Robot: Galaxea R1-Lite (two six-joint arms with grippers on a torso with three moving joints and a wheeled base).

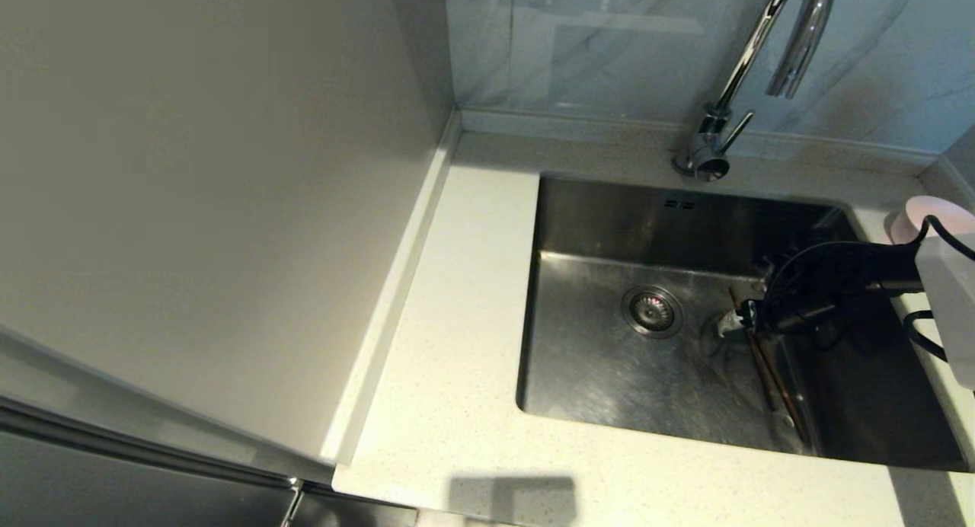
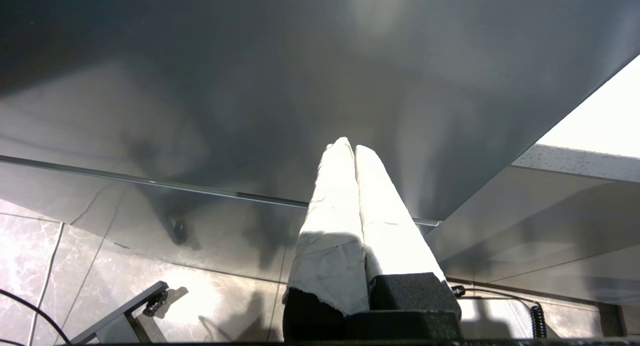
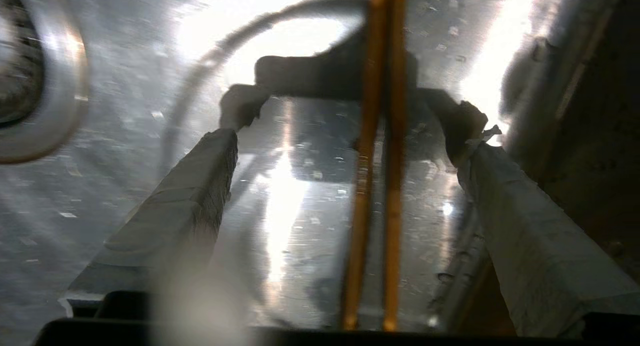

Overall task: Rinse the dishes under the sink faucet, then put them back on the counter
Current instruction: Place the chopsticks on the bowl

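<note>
Two brown chopsticks point(image 1: 769, 375) lie side by side on the floor of the steel sink point(image 1: 602, 215), right of the round drain point(image 1: 652, 311). My right gripper point(image 1: 743, 315) is down in the basin over their far end. In the right wrist view that gripper point(image 3: 352, 133) is open, a finger on each side of the chopsticks point(image 3: 380, 196), not closed on them. A pale pink bowl point(image 1: 923, 207) sits on the counter point(image 1: 457, 321) right of the sink, partly behind my arm. The faucet point(image 1: 754, 62) stands behind the basin. The yellow-green bowl is out of view.
My left gripper point(image 2: 348, 147) is parked below counter level, shut and empty, facing a dark cabinet front point(image 2: 250, 86) above a tiled floor. A plain beige wall panel point(image 1: 190, 169) borders the counter on the left.
</note>
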